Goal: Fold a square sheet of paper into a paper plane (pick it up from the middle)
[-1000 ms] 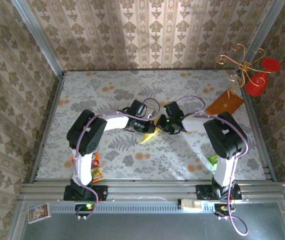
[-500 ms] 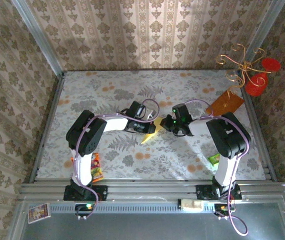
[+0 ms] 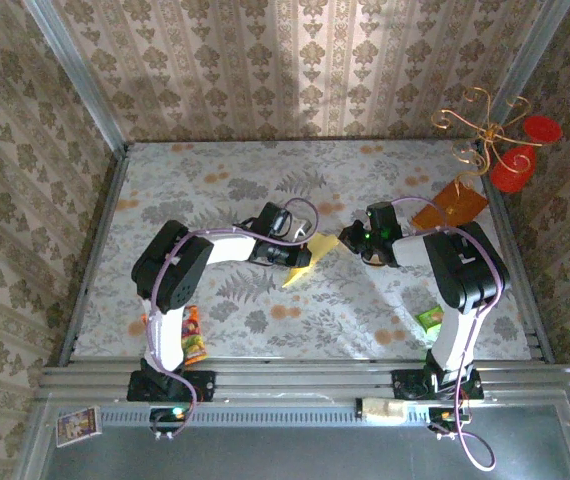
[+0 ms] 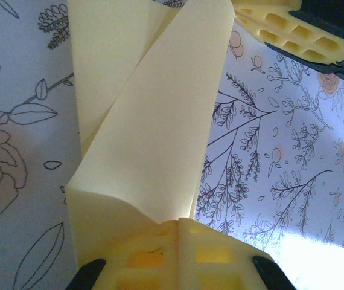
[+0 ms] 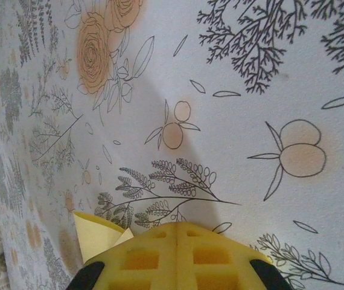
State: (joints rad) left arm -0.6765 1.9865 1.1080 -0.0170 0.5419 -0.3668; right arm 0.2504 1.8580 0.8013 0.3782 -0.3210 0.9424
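Note:
The pale-yellow sheet of paper (image 3: 300, 266) is folded into a narrow pointed shape and lies at mid-table over the floral cloth. My left gripper (image 3: 306, 251) is shut on one end of it. In the left wrist view the folded paper (image 4: 148, 121) rises from the left gripper (image 4: 180, 220), its layers bowing apart. My right gripper (image 3: 346, 238) is shut and empty, just right of the paper's tip and apart from it. The right wrist view has the right gripper (image 5: 178, 226) over bare cloth, with a corner of the paper (image 5: 93, 238) beside it at the lower left.
An orange-brown board (image 3: 450, 208) leans at the back right under a gold wire stand with red discs (image 3: 510, 150). A green packet (image 3: 428, 319) lies by the right arm's base. A colourful snack packet (image 3: 194, 335) lies by the left base.
My right gripper has drawn back to the right, away from the paper's tip. The left gripper has kept its hold on the paper and barely moved.

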